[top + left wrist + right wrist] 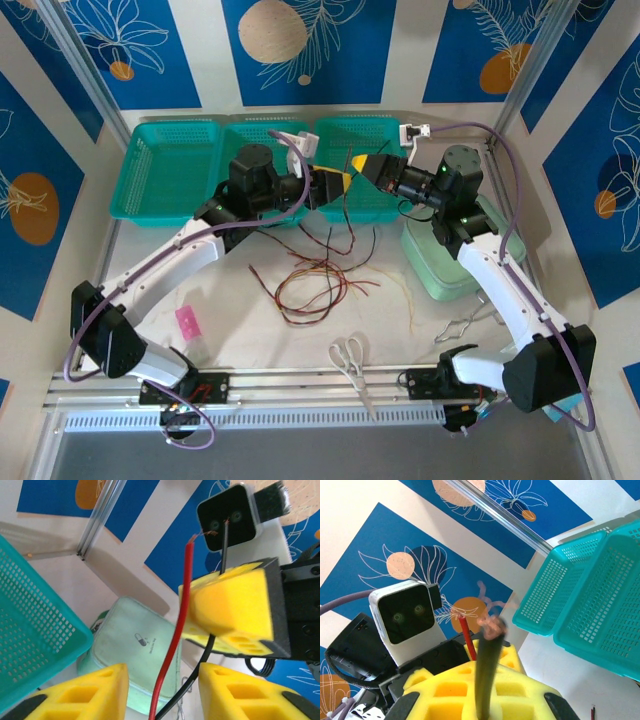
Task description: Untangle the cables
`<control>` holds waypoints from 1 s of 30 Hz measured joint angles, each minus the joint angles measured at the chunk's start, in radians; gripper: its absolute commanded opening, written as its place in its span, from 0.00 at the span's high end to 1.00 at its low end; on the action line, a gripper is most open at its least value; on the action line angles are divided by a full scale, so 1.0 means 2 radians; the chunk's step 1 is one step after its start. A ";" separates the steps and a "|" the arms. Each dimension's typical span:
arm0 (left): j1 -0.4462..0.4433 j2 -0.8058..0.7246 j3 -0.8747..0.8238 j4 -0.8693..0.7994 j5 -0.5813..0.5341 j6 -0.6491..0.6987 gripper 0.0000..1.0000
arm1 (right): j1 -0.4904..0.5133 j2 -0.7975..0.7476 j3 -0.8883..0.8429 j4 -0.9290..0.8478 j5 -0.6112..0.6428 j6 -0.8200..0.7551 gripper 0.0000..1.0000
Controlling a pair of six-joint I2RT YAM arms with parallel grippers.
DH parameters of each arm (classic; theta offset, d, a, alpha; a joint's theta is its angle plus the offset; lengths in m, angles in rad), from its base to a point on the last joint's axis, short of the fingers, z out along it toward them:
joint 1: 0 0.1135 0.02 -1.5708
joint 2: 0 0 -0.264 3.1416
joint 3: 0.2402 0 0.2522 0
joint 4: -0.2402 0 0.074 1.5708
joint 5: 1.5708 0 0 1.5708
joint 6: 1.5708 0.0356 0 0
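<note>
Fingers point(95, 692) of the left gripper point(162, 674) stand apart, and the red cable point(175, 630) passes through the gap between the two yellow pads without touching either one, as far as the left wrist view shows. The right gripper point(225, 607) is just beside it, toward 1 o'clock in that view, with its pads pressed together on the black cable point(487, 675), whose short stripped end sticks out above the pads. In the top view both grippers meet in the air at about 12 o'clock of the table, over the near edge of the teal baskets point(170, 165). The rest of the cables point(315, 285) lie in a loose tangle at the middle of the table, below the grippers toward 6 o'clock, with thin strands going up to them. A mint pouch point(440, 270) lies at 3 o'clock and scissors point(350, 362) at 6 o'clock. I judge the step in hand to be separating the red cable from the black one near their ends: one is pinned and the other sits ready between open pads. The next move calls for the left pads to come together on the red cable only, keeping the black one out of the gap, and then for the two grippers to draw apart. In the left wrist view the long axis of the red cable runs from 6 o'clock to about 12 o'clock, leaning a little toward 1 o'clock, with its bare copper tip pointing up. The black cable runs almost parallel, also tip upward.
</note>
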 measured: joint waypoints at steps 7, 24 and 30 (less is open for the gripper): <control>0.000 0.001 -0.006 0.044 0.000 -0.018 0.74 | 0.003 0.000 0.000 -0.005 -0.002 -0.002 1.00; 0.000 0.011 -0.009 0.074 0.002 -0.027 0.83 | 0.004 0.000 0.009 -0.021 0.000 -0.004 1.00; 0.000 0.012 -0.017 0.072 0.001 -0.027 0.82 | 0.002 0.000 0.015 -0.018 -0.005 -0.002 1.00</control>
